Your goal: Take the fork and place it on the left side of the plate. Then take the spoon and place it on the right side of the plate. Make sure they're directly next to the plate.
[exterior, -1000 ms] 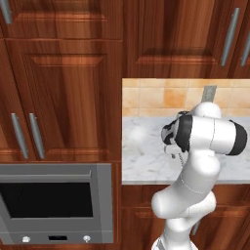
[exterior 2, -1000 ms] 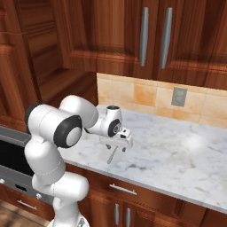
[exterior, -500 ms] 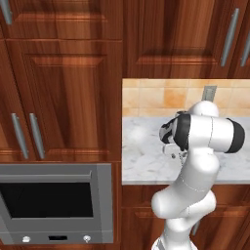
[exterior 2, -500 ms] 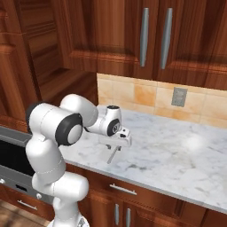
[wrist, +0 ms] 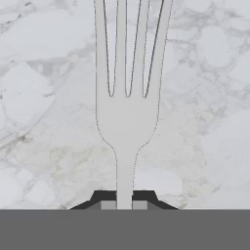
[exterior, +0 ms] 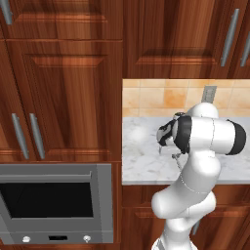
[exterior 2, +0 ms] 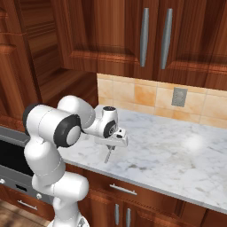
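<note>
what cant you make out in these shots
- Fork tine tips: cut off by the top edge of the hand view.
- Fork handle end: hidden between the end effector fingers in the hand view.
- Fork in the left base view: mostly hidden by the arm.
- Counter right end: cut off by the right base view's edge.

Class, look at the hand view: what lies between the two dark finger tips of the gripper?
The fork's thin handle lies between them. The gripper has its jaws shut on it, tines pointing away over the bare marble counter.
</note>
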Controlling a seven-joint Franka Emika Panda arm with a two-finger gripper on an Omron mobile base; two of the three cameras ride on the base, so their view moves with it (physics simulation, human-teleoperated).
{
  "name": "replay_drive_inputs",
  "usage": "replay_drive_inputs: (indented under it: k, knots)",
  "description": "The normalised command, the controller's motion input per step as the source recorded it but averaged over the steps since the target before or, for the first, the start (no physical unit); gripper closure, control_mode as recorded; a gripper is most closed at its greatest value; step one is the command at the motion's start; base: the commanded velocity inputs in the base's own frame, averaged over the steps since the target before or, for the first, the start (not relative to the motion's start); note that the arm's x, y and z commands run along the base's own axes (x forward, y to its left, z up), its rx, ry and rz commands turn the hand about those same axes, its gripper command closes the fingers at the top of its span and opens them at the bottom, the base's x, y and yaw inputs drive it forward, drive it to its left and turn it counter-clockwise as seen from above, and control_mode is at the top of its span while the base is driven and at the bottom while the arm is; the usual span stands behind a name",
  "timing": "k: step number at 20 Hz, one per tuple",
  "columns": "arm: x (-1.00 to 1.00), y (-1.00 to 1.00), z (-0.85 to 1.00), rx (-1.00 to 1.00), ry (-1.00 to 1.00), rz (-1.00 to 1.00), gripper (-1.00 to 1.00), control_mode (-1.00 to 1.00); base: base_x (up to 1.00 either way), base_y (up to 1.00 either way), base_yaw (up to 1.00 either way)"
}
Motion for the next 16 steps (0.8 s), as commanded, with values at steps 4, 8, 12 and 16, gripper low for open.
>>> replay_drive_inputs:
  k: [4,8,12,16]
  knots:
    - [-0.28,0.04,0.00,0.00,-0.11,-0.03,1.00,-1.00,0.00,0.00,0.00]
    - [-0.44,0.00,0.26,0.00,-0.05,-0.06,1.00,-1.00,0.00,0.00,0.00]
    - [-0.48,-0.09,0.50,0.00,-0.04,-0.03,1.00,-1.00,0.00,0.00,0.00]
    - [-0.48,-0.27,0.77,0.00,-0.05,-0.01,1.00,-1.00,0.00,0.00,0.00]
